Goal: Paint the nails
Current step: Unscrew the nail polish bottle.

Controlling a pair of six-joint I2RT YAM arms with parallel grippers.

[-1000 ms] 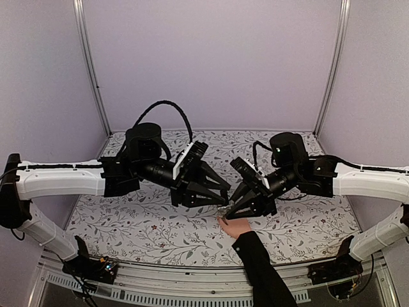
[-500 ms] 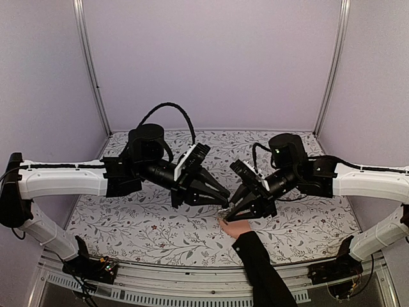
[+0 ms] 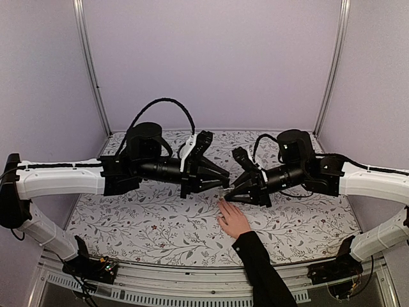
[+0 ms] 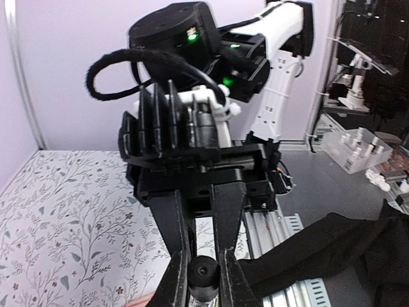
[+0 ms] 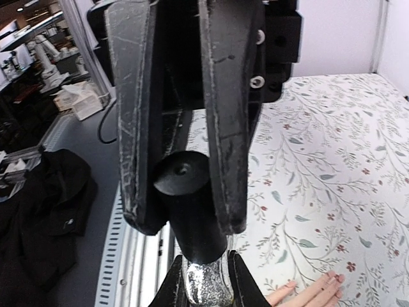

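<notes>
Pale lavender walls point(image 3: 211, 57) enclose a table point(image 3: 128, 224) covered in a white cloth point(image 5: 332, 160) printed with grey leafy sprigs and small red flowers. Two white-and-black robot arms reach in from either side and meet above the middle of the table.

Between them is one small bottle point(image 5: 204, 284), the only container here. Its body glitters silver, though whether that is the glass or what is inside cannot be told. It is topped by one tall, smooth black cap point(image 5: 185, 185), a cylinder with a small dimple in its round end.

The right gripper point(image 3: 231, 196) is clamped on the glittery body of the bottle. The left gripper point(image 3: 222, 185) is pinched tight on the cap, its two long black fingers scuffed with pale scratches.

On the near side of the grippers, one light-skinned human hand point(image 3: 234, 220) in a black sleeve point(image 3: 259, 268) lies flat, palm down on the cloth, fingers stretched toward the grippers. The nails point(image 5: 332, 277) show as tiny pinkish ovals at the fingertips, close to the bottle but apart from it.
</notes>
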